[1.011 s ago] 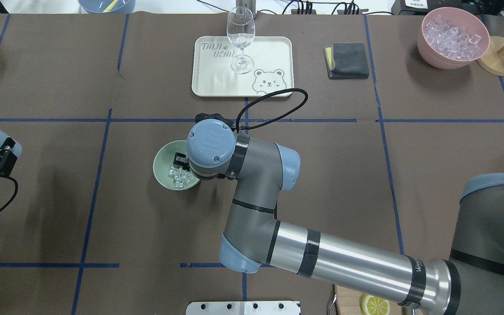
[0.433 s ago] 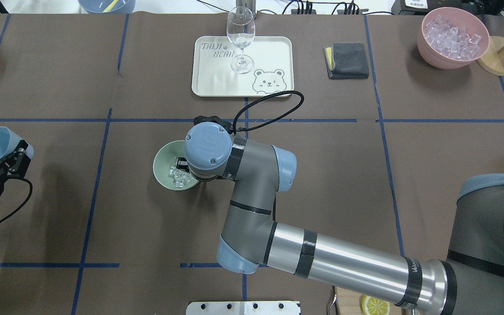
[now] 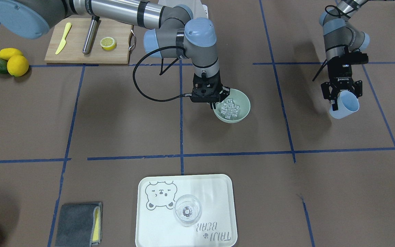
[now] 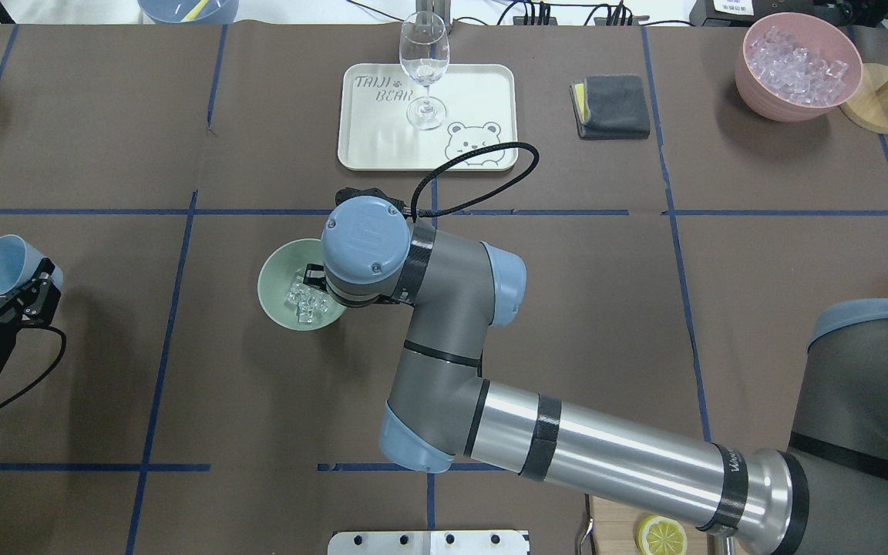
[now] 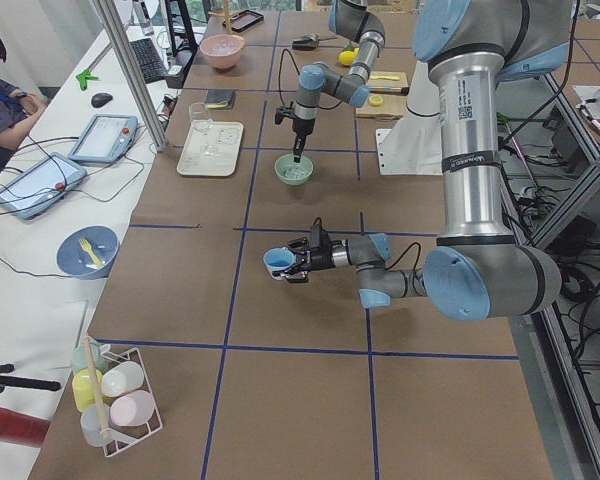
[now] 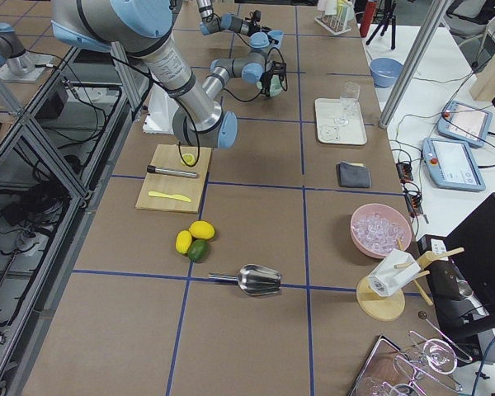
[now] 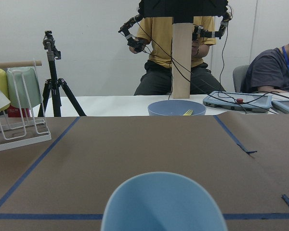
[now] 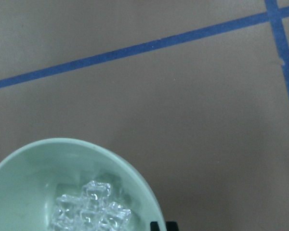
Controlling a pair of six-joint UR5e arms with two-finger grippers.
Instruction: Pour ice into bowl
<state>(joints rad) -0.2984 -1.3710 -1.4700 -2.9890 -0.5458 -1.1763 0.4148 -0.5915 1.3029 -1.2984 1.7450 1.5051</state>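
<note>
The pale sage-green bowl (image 4: 274, 281) sits mid-table and holds a small heap of clear ice cubes (image 4: 305, 301). Bowl (image 3: 243, 113) and ice (image 3: 230, 109) also show in the front view. My right gripper (image 3: 218, 102) stands upright over the bowl's right rim, shut on that rim; in the overhead view my wrist hides most of it. The right wrist view shows the bowl (image 8: 29, 183) with ice (image 8: 94, 211). My left gripper (image 4: 8, 297) is far to the left, shut on a light blue cup (image 4: 3, 264), held above the table; its inside looks empty (image 7: 159, 202).
A white bear tray (image 4: 475, 92) with a wine glass (image 4: 425, 69) lies beyond the bowl. A grey cloth (image 4: 610, 106) and a pink bowl of ice (image 4: 797, 65) are at the far right. A cutting board (image 3: 87, 41) and lemons (image 3: 12, 61) lie near the robot.
The bowl has slid a little to the left with my right gripper on its rim. My left gripper with the blue cup has moved rightward, toward the table's middle.
</note>
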